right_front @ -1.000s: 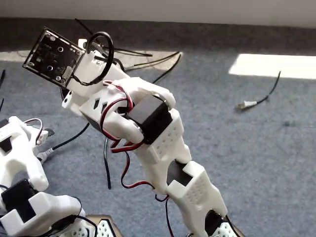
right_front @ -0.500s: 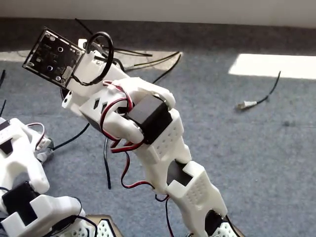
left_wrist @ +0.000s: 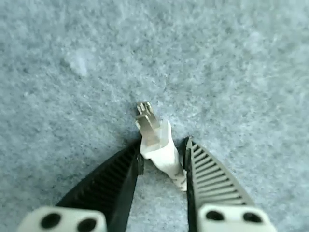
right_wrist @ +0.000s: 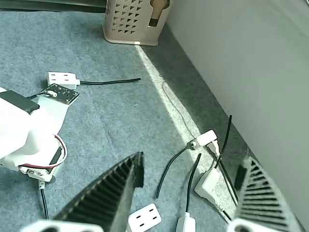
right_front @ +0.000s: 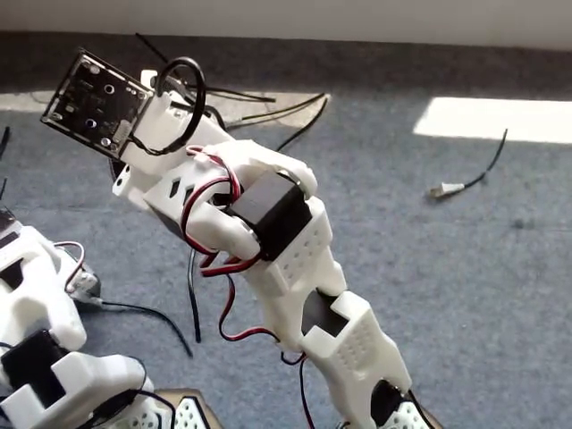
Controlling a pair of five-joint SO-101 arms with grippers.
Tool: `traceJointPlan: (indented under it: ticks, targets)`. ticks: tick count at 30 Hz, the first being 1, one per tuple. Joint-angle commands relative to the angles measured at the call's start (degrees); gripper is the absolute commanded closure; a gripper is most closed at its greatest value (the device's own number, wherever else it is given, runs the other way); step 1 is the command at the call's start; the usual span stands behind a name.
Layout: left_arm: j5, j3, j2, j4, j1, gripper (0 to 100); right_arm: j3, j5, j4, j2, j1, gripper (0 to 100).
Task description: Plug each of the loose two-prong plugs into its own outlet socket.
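A white two-prong plug (left_wrist: 155,140) sits between the black fingers of my left gripper (left_wrist: 163,144), prongs pointing away over the grey carpet. The gripper is closing on it. From above, that plug (right_front: 86,282) is at the left edge by the left arm, its black cable (right_front: 147,315) trailing right. A second loose plug (right_front: 444,189) lies far right on the carpet. My right gripper (right_wrist: 193,162) hangs open high above the floor. Below it lie a white outlet socket (right_wrist: 145,217), another outlet socket (right_wrist: 63,77) with a black cord, and a plug (right_wrist: 186,224).
The right arm (right_front: 268,232) stretches across the middle of the high view. White adapters (right_wrist: 207,137) and thin black cables lie along the wall. A beige slotted basket (right_wrist: 135,21) stands in the far corner. Open carpet spreads to the right.
The left arm has moved down onto the plug, and the plug's black cable has swung down to lie across the carpet. The right arm has kept still.
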Motion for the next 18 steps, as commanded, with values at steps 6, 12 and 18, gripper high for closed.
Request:
traceJointPlan:
  ticks: [6,12,18]
  targets:
    - [-1.85,0.66,0.57,0.53,-0.84,87,-6.37,-0.70,2.15,-3.30,0.57,69.8]
    - [-2.02,-5.32,0.57,0.62,-0.92,92,-6.37,-0.70,2.15,-3.30,0.57,69.8]
    - [-2.11,-14.20,0.66,0.79,-0.84,98,-6.37,-0.70,2.15,-3.30,0.57,69.8]
